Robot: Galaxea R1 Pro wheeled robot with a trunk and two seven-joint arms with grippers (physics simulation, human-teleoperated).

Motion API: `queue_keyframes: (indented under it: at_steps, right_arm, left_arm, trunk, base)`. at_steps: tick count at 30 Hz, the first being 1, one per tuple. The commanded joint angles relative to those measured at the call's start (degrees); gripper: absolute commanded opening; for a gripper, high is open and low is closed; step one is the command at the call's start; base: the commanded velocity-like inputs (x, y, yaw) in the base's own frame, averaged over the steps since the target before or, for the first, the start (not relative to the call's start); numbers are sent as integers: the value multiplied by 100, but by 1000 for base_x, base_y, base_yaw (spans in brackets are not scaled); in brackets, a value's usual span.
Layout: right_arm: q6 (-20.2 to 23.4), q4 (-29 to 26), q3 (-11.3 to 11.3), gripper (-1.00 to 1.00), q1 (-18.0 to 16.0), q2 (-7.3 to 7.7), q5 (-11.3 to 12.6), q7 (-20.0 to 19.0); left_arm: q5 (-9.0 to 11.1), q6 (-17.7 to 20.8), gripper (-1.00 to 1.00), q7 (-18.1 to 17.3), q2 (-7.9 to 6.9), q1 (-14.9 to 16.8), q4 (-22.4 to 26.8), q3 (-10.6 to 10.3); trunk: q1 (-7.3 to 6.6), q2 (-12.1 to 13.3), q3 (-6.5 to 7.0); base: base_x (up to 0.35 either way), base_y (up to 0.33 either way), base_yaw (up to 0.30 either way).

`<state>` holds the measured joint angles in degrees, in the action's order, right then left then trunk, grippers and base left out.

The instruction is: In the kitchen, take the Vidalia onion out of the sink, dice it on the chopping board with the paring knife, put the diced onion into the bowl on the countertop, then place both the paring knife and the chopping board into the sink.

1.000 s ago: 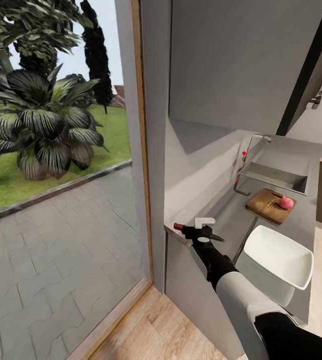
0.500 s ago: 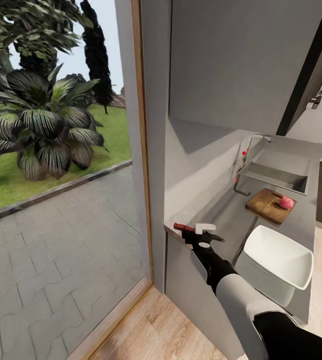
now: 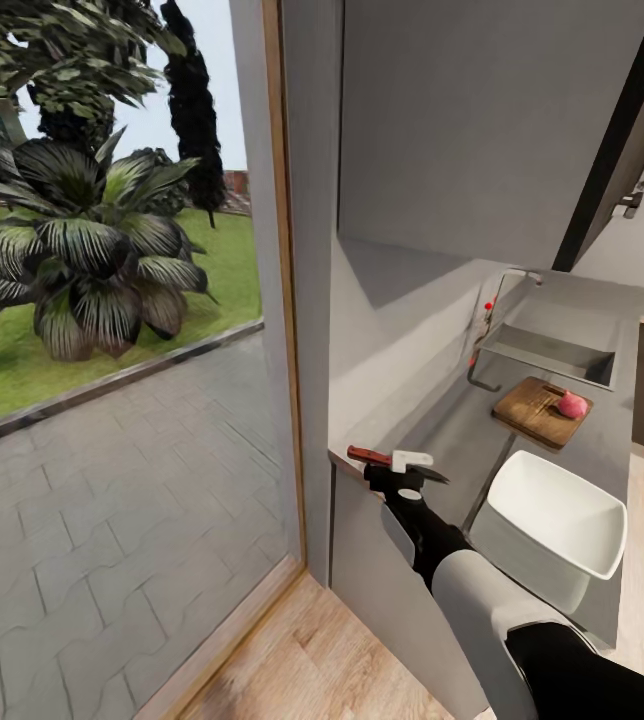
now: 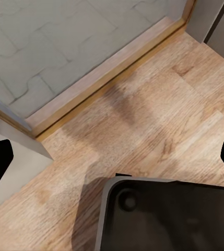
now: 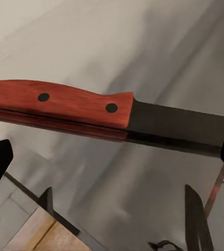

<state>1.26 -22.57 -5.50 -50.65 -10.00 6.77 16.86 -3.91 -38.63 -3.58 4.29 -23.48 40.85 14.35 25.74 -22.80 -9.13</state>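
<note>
One paring knife [image 5: 85,107] concerns us now: it lies flat at the near end of the countertop [image 3: 462,430], red-brown handle toward the window, dark blade pointing along the counter. Our right gripper [image 3: 399,472] hovers right over it with jaws spread; the wrist view shows the fingertips [image 5: 198,219] apart and clear of the handle, so nothing is held yet. To grasp well, we judge we should centre on the handle, not the blade, lower until both fingers flank it, then close squarely so it cannot twist or slide off the edge. Compared with a second ago, more of the knife's handle shows past the gripper and the hand has shifted off it. Farther along stand the white bowl [image 3: 560,520], then the chopping board [image 3: 534,410] carrying the pinkish onion [image 3: 572,404], with the sink [image 3: 552,352] beyond. Our left gripper [image 4: 112,157] hangs open over the wooden floor [image 4: 158,120], its dark tips wide apart.
</note>
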Motion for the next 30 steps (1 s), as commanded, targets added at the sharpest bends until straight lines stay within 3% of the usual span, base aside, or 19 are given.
queue_keyframes:
  at_steps: [1, 8, 9, 13, 30]
  right_arm:
    - [-1, 0, -41, 100, -6, 0, 60, 45]
    - [-189, 84, -36, 100, -6, 0, 164, 45]
    - [-221, 113, -38, 100, -6, 0, 564, 45]
    - [-230, 119, -39, 100, -6, 0, 715, 39]
    - [-240, 132, -42, 100, -6, 57, 773, 36]
  left_arm:
    - [-40, -7, 100, -37, 10, -2, 10, 42]
    - [-40, -4, 100, -37, 10, 0, 10, 42]
    - [-40, -5, 100, -37, 10, -1, 10, 42]
    - [-40, -4, 100, -37, 10, -1, 6, 43]
    - [-40, -4, 100, -37, 10, -2, 2, 42]
  trunk:
    - [4, -12, -11]
    - [4, -12, -11]
    - [4, -12, -11]
    - [4, -12, -11]
    - [4, -12, -11]
  base:
    - [0, 0, 0]
    - [0, 0, 0]
    - [0, 0, 0]
    - [0, 0, 0]
    - [0, 0, 0]
